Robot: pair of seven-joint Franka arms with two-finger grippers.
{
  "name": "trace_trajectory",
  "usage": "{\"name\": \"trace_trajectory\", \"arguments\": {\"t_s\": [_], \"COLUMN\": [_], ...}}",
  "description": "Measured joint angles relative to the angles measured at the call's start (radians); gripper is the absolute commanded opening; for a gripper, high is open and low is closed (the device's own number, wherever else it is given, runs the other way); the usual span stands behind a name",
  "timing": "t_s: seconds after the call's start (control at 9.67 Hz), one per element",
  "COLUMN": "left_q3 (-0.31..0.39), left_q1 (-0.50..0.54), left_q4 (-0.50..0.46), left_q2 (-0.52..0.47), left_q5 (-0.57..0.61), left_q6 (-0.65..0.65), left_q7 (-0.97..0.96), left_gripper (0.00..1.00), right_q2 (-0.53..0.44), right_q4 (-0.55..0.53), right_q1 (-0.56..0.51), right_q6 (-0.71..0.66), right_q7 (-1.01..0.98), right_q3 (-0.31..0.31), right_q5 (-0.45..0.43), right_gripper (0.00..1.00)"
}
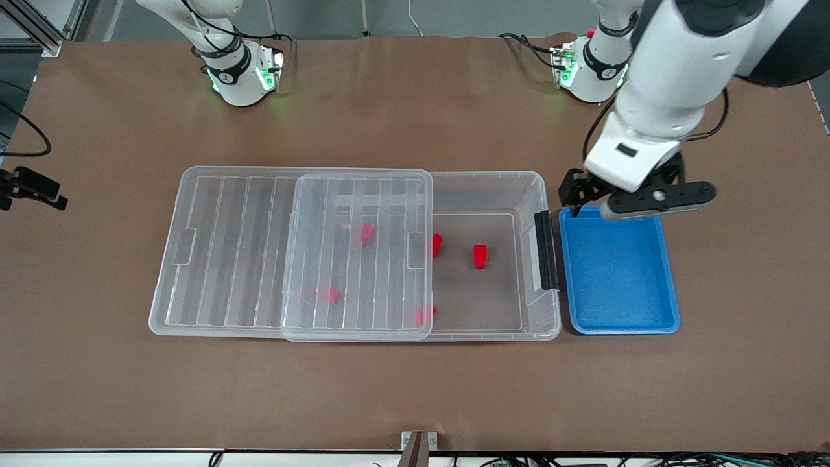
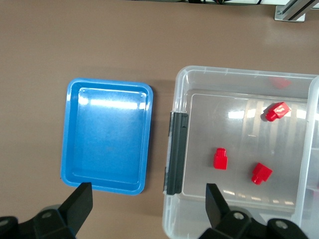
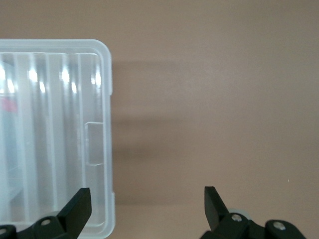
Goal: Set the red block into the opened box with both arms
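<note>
I see the big clear box point(image 1: 486, 188) in the middle of the brown table point(image 1: 415, 389). Its see-through lid point(image 1: 227, 253) is slid off toward the right arm's end, so it covers only part of the box. The end with the black handle point(image 1: 546, 250) is open on top. I can count five little red blocks inside the box. One red block point(image 1: 480, 256) sits in the open part, near the handle end. A second block point(image 1: 437, 244) is just at the edge of the lid, and a third block point(image 1: 425, 316) is close to the box wall nearest the front camera. A fourth block point(image 1: 366, 234) and a fifth block point(image 1: 328, 294) show through the ribbed lid. A blue tray point(image 1: 619, 324) lies just beside the handle end of the box, toward the left arm's end of the table. My left gripper point(image 1: 606, 201) hangs in the air over the edge of the blue tray that is farthest from the front camera. Its fingers point(image 2: 79, 204) are spread wide and hold nothing. From the left wrist camera I look down on the tray, the handle and three of the blocks. My right gripper point(image 3: 147, 209) is at the left edge of the front picture. Its own camera shows its fingers wide apart with nothing in them, up over the bare table beside the end of the lid.
</note>
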Motion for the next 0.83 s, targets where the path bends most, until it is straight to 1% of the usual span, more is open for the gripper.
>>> {"name": "trace_trajectory", "arguments": {"t_s": [0.1,0.21,0.31,0.41,0.52,0.62,0.72,0.83], "left_q3": [0.028,0.076,0.122,0.172,0.225,0.274,0.307,0.319], "left_q1": [0.027,0.031,0.029,0.026,0.023,0.021,0.022,0.024], "left_q4": [-0.001,-0.004,-0.006,-0.008,-0.016,-0.035,-0.059,-0.08], "left_q2": [-0.029,-0.055,-0.078,-0.102,-0.129,-0.159,-0.189,-0.215], "left_q5": [-0.046,-0.081,-0.103,-0.12,-0.143,-0.158,-0.166,-0.174], "left_q6": [-0.018,-0.054,-0.092,-0.126,-0.151,-0.164,-0.168,-0.171], "left_q7": [0.06,0.107,0.163,0.231,0.291,0.346,0.387,0.403], "left_gripper": [1.0,1.0,1.0,1.0,1.0,1.0,1.0,1.0], "right_q2": [0.026,0.045,0.054,0.061,0.069,0.079,0.09,0.104], "right_q4": [-0.042,-0.095,-0.158,-0.228,-0.281,-0.311,-0.323,-0.33], "right_q1": [-0.012,-0.017,-0.018,-0.016,-0.013,-0.01,-0.004,0.005], "right_q6": [0.063,0.131,0.206,0.281,0.325,0.341,0.343,0.35], "right_q7": [-0.038,-0.063,-0.075,-0.08,-0.082,-0.085,-0.088,-0.089], "right_q3": [-0.004,-0.007,-0.007,-0.005,-0.004,-0.002,0.001,0.002], "right_q5": [0.0,0.0,0.0,0.0,0.0,0.0,0.0,0.0], "right_gripper": [0.69,0.46,0.22,0.06,0.0,0.0,0.0,0.0]}}
